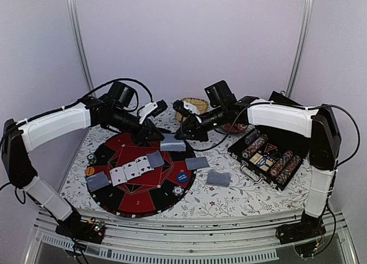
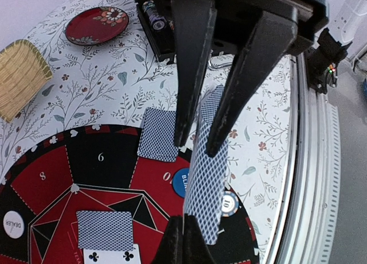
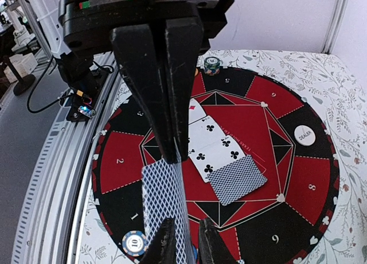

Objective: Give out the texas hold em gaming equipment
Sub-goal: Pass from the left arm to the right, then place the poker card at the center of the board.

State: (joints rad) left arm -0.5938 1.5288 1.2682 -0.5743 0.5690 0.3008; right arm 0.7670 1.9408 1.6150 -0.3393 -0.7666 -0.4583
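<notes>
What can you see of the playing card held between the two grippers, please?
The playing card is thin, rectangular, with a fine blue-and-white lattice back; its face is hidden. It bows slightly, like coated paper. It is held in the air above the round red-and-black mat, clear of it, pinched at one end by the left gripper, with the other end between the open fingers of the right gripper.

Pinching a blue-backed card [image 3: 163,206] by its top edge in the left gripper [image 3: 171,156], jaws pressed together, above a round red-and-black mat [image 3: 269,97]. Lower end of the card between the open right gripper [image 3: 186,225] fingers. On the mat: face-up clubs [image 3: 215,146] touching a face-down card [image 3: 236,182], a white dealer button [image 3: 305,135], a striped chip [image 3: 212,64] and a chip marked 10 [image 3: 133,243].
</notes>
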